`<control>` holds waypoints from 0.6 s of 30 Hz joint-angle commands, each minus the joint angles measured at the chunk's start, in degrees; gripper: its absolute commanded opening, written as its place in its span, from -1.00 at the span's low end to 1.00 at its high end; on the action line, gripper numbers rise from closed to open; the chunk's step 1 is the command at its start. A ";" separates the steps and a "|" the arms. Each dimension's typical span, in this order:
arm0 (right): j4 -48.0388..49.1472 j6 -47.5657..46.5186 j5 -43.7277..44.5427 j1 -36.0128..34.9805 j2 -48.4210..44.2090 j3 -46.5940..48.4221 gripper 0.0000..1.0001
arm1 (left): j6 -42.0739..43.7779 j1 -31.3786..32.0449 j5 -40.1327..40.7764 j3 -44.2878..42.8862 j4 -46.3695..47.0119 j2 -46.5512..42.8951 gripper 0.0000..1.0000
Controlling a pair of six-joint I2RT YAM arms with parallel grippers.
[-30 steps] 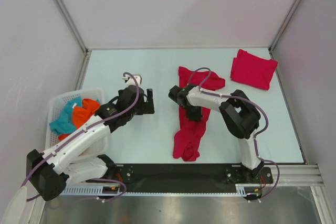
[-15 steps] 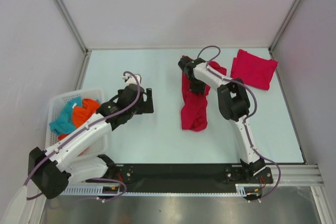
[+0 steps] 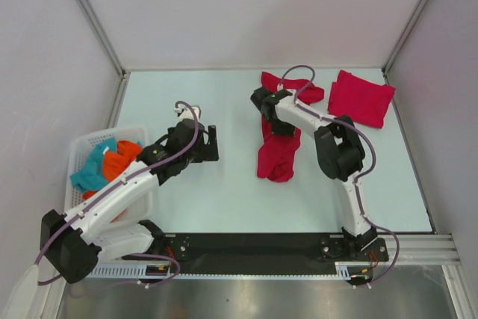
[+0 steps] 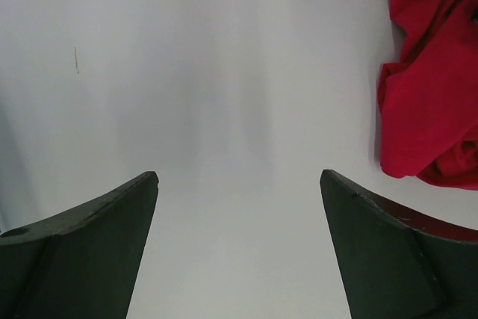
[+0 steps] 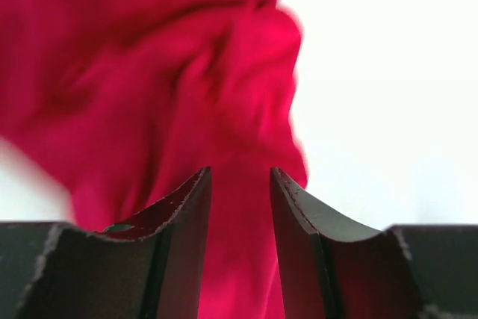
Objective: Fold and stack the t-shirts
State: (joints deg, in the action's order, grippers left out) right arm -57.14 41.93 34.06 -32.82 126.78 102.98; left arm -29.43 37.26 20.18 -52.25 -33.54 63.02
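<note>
A crumpled red t-shirt (image 3: 279, 151) lies bunched in a long heap at the table's middle, with one end toward the back (image 3: 270, 80). A second red t-shirt (image 3: 361, 98) lies folded at the back right. My right gripper (image 3: 263, 101) hovers over the far part of the crumpled shirt. In the right wrist view its jaws (image 5: 240, 171) stand partly apart, and blurred red cloth (image 5: 149, 72) fills the view behind the gap. My left gripper (image 3: 212, 143) is open wide over bare table, left of the crumpled shirt. The left wrist view (image 4: 239, 177) shows nothing between its fingers, with the shirt's edge (image 4: 433, 110) at the right.
A white basket (image 3: 81, 147) at the left edge holds teal and orange cloths (image 3: 112, 163). Metal frame posts and grey walls close in the table on the left, back and right. The arm bases sit on a black rail (image 3: 246, 248) at the near edge.
My right arm swept from the table's middle toward the back, pulling the long shirt up into a shorter bunched heap, and its jaws have widened. The left arm has stayed still.
</note>
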 commanded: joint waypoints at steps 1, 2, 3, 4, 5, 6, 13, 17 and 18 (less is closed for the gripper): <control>-3.49 0.69 6.45 -6.63 -9.62 2.39 -0.14 | 0.87 -0.52 -1.64 -0.84 2.34 0.34 0.92; -4.63 0.61 7.24 -7.51 -10.75 3.10 -0.14 | 0.78 -0.52 -1.73 -0.84 2.43 0.34 0.92; -5.95 0.35 8.55 -8.48 -11.29 4.41 -0.14 | 0.69 -0.52 -1.81 -0.49 2.60 0.34 0.92; -7.00 0.60 8.91 -9.80 -11.64 5.12 -0.14 | 0.60 -0.52 -1.90 -0.40 2.78 0.34 0.91; -7.97 1.04 9.26 -10.50 -11.91 6.00 -0.13 | 0.52 -0.52 -2.08 -0.31 2.86 0.43 0.92; -9.46 1.48 9.53 -10.95 -12.60 6.35 -0.13 | 0.34 -0.52 -2.25 -0.05 3.04 0.52 0.92; -6.41 7.37 5.05 -13.59 -18.06 -10.92 -0.12 | 0.34 -0.52 -2.17 0.75 3.31 -0.01 0.92; -5.70 9.39 4.17 -15.17 -18.76 -15.61 -0.12 | 0.43 -0.52 -2.08 1.10 3.22 -0.27 0.92; -5.70 9.40 4.17 -15.69 -18.85 -16.05 -0.12 | 0.43 -0.52 -2.08 1.18 3.22 -0.36 0.92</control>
State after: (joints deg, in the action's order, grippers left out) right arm -62.85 47.70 38.04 -46.63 109.32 88.92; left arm -29.45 37.19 18.72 -51.48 -31.79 63.57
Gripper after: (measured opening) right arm 0.439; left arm 0.957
